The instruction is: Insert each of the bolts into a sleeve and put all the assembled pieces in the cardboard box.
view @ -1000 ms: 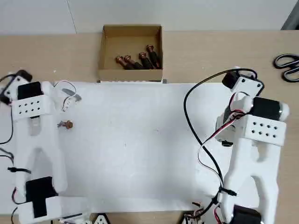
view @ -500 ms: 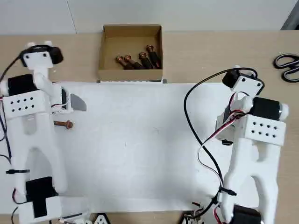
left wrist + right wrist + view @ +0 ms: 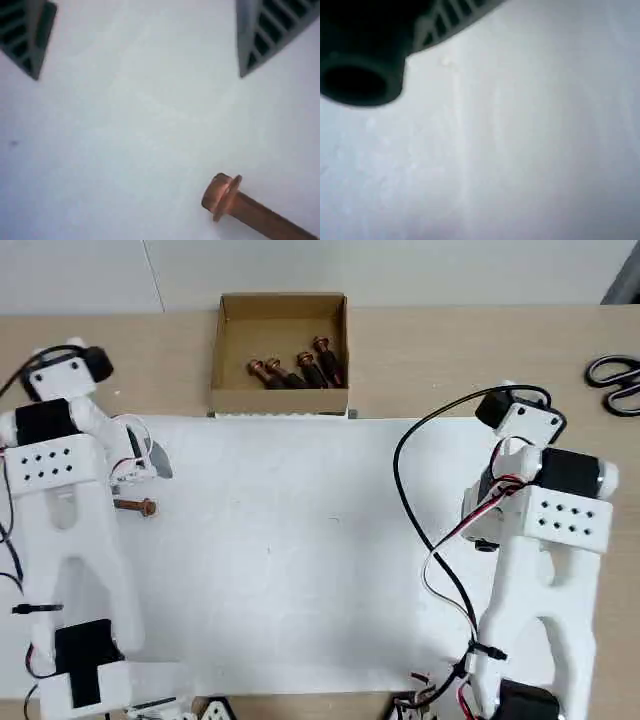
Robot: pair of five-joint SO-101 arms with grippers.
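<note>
Bolt (image 3: 135,506) lies flat and loose on white sheet (image 3: 300,570), head toward sheet centre, shaft end under L arm (image 3: 60,490). L gripper (image 3: 139,74) hangs over sheet nr bolt head, jaws wide apart, nothing held. Sleeve (image 3: 360,75), black, open end showing, is clamped in R gripper (image 3: 415,35) over sheet's R side. Box (image 3: 215,350) sits on table (image 3: 450,350) at sheet's far edge, w/ four assembled pcs (image 3: 298,368) side by side inside. Scissors (image 3: 615,382) at table's far R.
</note>
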